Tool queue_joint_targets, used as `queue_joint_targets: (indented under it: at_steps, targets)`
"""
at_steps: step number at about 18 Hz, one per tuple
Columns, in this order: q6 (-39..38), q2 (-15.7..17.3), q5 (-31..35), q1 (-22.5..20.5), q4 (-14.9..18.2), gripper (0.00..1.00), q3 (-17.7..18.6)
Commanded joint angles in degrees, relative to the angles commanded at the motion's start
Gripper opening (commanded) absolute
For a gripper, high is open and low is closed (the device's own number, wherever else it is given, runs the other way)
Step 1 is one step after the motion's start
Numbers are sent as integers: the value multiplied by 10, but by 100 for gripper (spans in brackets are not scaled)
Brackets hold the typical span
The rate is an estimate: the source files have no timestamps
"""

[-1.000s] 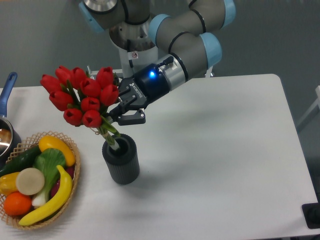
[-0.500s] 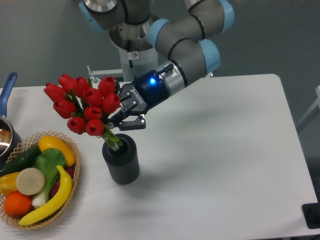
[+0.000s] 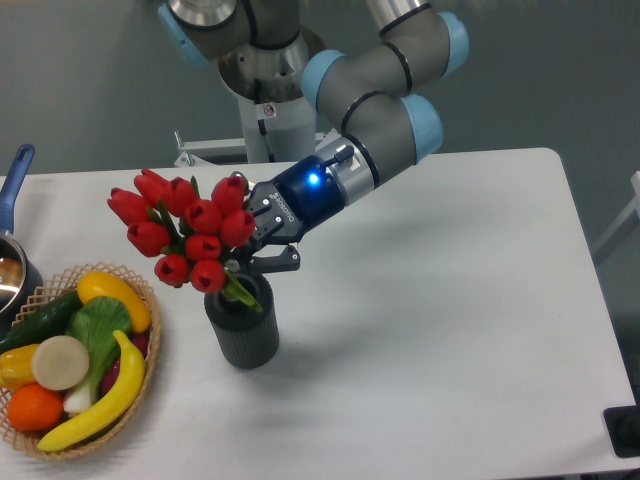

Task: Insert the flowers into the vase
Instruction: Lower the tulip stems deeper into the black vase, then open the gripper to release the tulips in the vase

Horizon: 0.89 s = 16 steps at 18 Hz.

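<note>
The flowers (image 3: 187,230) are a tight bunch of red tulip heads, tilted up to the left. Their green stems (image 3: 240,290) reach down into the mouth of the vase (image 3: 242,326), a dark grey ribbed cylinder standing on the white table. My gripper (image 3: 262,245) sits just right of the tulip heads and just above the vase's rim. It is shut on the stems. The fingertips are partly hidden behind the flower heads.
A wicker basket (image 3: 150,345) of fruit and vegetables stands at the front left, close to the vase. A metal pot with a blue handle (image 3: 14,182) is at the left edge. The robot base (image 3: 270,120) rises at the back of the table (image 3: 450,330).
The bunch has swung more upright and moved right and down, its stems going deeper into the vase. My gripper has followed, moving down and right toward the vase's rim.
</note>
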State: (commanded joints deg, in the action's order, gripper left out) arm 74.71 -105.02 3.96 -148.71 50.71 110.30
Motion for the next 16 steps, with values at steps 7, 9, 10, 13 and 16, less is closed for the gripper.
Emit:
queue_joint_targets:
  at_steps: [7, 9, 10, 13, 16]
  targets:
    - [19, -21, 0, -6, -2, 34, 9]
    - [21, -26, 0, -11, -3, 34, 9]
    - [21, -27, 0, -12, -2, 34, 10]
    - [21, -34, 0, -14, -2, 34, 11]
    - [27, -38, 3, -14, -3, 34, 19]
